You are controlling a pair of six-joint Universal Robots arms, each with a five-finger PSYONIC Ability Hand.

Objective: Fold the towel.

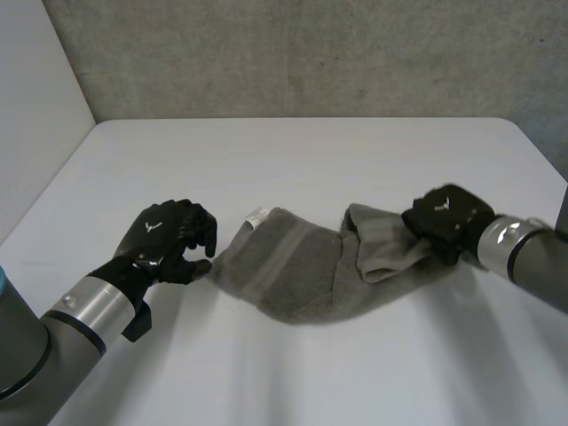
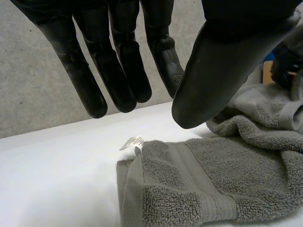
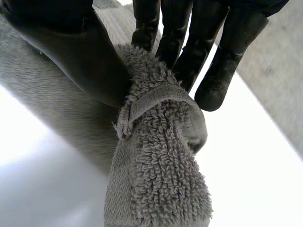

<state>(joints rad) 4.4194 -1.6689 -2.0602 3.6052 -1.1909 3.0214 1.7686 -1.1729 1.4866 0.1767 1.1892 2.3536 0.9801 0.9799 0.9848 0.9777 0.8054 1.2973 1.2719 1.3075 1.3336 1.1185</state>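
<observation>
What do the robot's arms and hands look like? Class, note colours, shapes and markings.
The left hand and the right hand are black and glove-like, with thick rounded fingers and a broad thumb; each bears a small white mark on its back. The left arm and the right arm are round grey tubes, each with a shiny silver band at the wrist.

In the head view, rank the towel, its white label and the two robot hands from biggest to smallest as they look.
1. towel
2. left robot hand and right robot hand: about alike, so not ranked apart
3. white label
</observation>
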